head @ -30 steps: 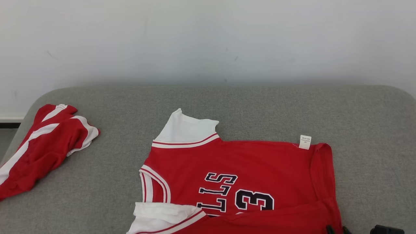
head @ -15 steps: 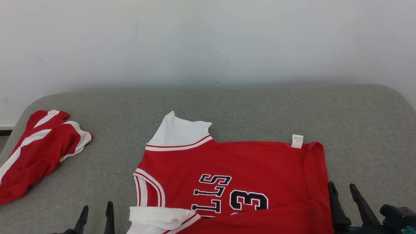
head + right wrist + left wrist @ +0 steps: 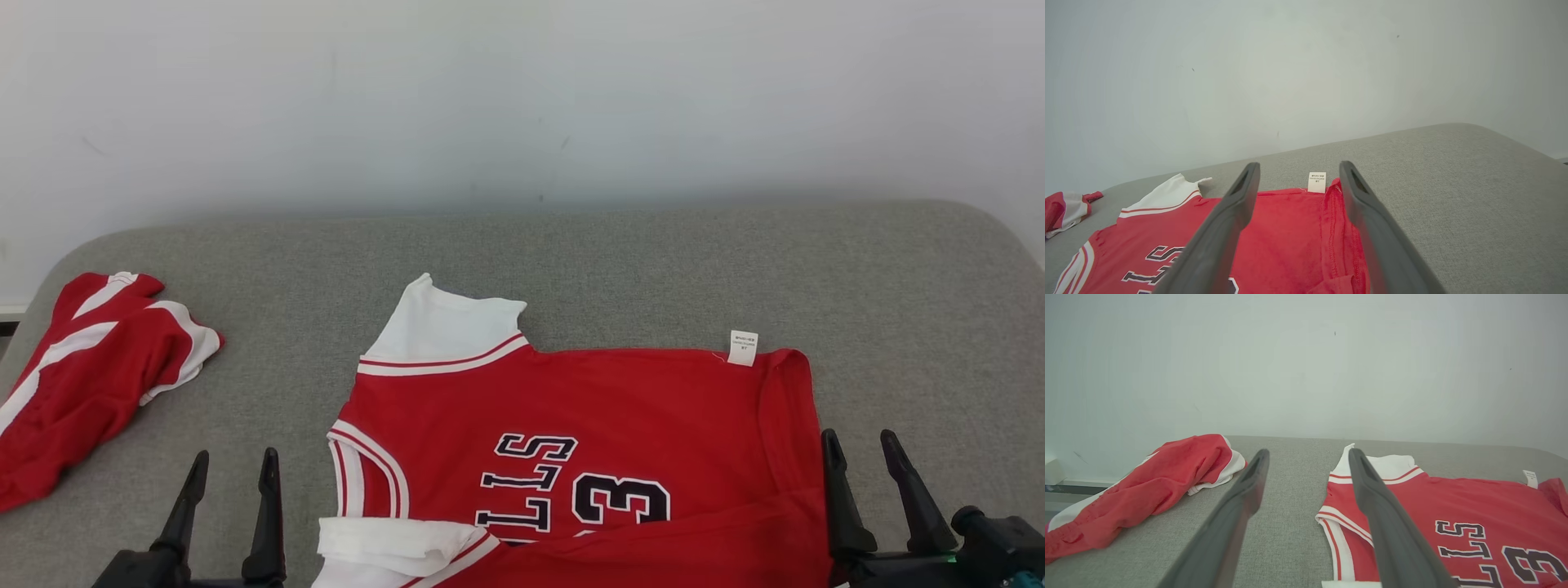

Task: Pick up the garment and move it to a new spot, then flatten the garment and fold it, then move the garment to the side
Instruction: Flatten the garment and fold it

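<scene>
Red shirt (image 3: 588, 441) in the middle of the grey cushion (image 3: 653, 261), close to the near edge, spread mostly flat. Looks soft, thin and light, so likely to flop, bunch up and slide a little when pulled; nothing to break. Lies sideways: neck hole and white sleeve (image 3: 445, 327) toward the left, bottom hem with the small white tag (image 3: 742, 347) toward the right, long way left to right across the cushion. Seemingly turned over onto itself along the near side, and a bit rolled at the hem. Left gripper (image 3: 234, 457) raised beside the neck end, not touching, fingers wide apart and empty. Right gripper (image 3: 859, 441) just beside the hem end, fingers wide apart too, holding nothing; hard to tell whether brushing the cloth. Best to pinch at two far-apart spots, probably a shoulder on the left and a hem corner on the right, so no sagging in the middle. Better to grab only a small bit of cloth each time, right at the edge. Another red and white cloth (image 3: 90, 367) bunched up well off to the left, best left alone.
</scene>
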### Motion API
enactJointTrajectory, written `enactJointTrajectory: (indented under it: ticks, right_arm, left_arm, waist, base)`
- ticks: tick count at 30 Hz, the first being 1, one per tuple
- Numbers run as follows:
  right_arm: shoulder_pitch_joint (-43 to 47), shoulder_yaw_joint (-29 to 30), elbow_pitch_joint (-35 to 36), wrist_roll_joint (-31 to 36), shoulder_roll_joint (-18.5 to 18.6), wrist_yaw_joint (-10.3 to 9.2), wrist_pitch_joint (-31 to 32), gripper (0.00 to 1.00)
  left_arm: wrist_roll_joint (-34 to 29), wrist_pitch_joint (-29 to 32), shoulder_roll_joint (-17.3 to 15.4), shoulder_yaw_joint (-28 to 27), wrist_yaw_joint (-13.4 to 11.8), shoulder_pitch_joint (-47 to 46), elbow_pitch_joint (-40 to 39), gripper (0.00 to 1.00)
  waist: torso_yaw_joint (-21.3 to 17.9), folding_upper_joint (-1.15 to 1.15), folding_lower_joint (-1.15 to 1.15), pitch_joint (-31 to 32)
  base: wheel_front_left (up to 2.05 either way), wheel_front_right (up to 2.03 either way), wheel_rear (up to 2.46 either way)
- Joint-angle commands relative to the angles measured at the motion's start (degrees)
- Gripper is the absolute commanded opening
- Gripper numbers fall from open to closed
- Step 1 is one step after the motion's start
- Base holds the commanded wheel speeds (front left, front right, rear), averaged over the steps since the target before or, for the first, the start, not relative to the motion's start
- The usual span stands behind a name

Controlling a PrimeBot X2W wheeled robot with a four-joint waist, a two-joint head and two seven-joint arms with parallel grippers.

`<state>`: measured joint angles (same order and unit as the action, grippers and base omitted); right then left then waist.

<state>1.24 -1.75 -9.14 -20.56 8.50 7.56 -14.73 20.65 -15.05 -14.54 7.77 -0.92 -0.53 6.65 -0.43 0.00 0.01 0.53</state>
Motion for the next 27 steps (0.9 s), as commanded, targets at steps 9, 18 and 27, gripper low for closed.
enactJointTrajectory:
  ticks: [9, 18, 27]
  right_arm:
    - [2.0, 0.9, 0.4, 1.8, 0.0, -0.16, -0.5, 1.00]
    - [2.1, 1.0, -0.6, 1.5, -0.2, -0.16, -0.5, 1.00]
    - [-1.3, -0.3, -4.8, 0.0, 1.0, -0.16, 1.2, 1.00]
  left_arm:
    - [-2.3, -0.2, 0.4, -2.7, 1.9, 3.8, -1.2, 1.00]
    - [-2.8, -0.2, 2.1, -4.5, 3.1, 5.3, -0.6, 1.00]
    - [-3.4, -0.2, 3.0, -5.6, 3.9, 3.9, 1.4, 1.00]
  waist:
    - [-0.7, 0.00, -0.01, -0.3]
    - [-0.3, 0.00, -0.01, 0.1]
    - [-1.5, 0.00, -0.01, -0.8]
  base:
    - [0.00, 0.00, 0.00]
    - [0.00, 0.00, 0.00]
    - [0.00, 0.00, 0.00]
